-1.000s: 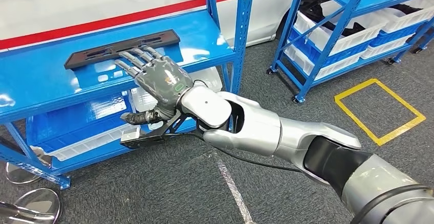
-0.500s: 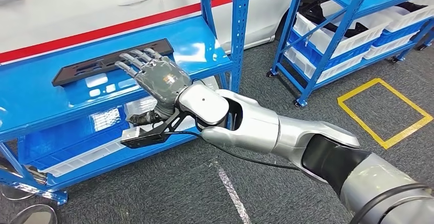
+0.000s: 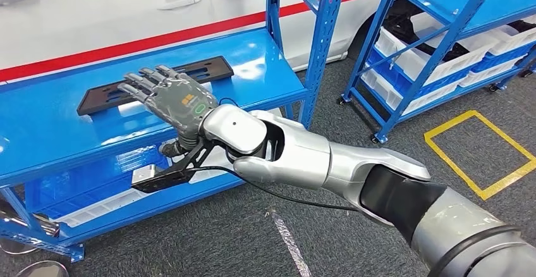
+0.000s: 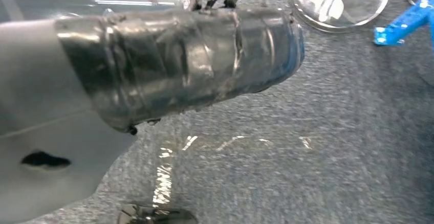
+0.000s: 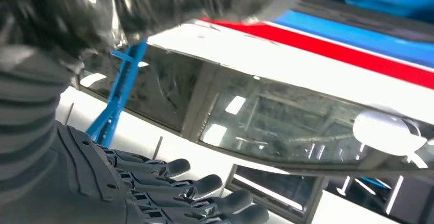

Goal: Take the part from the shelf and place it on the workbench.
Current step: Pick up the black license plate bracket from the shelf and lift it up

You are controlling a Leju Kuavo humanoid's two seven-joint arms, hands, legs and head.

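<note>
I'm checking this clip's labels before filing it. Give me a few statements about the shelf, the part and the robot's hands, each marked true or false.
1. The black part lies flat on the blue shelf. True.
2. The right hand grips the part. False: its fingers are spread above it, holding nothing.
3. A white car stands behind the shelf. True.
4. The part sits in a white bin. False: it lies on the bare shelf board.

Robot hand (image 5: pixel 102 183), dark fingers (image 5: pixel 204 185) extended and empty, before a white car's window (image 5: pixel 266 116).
</note>
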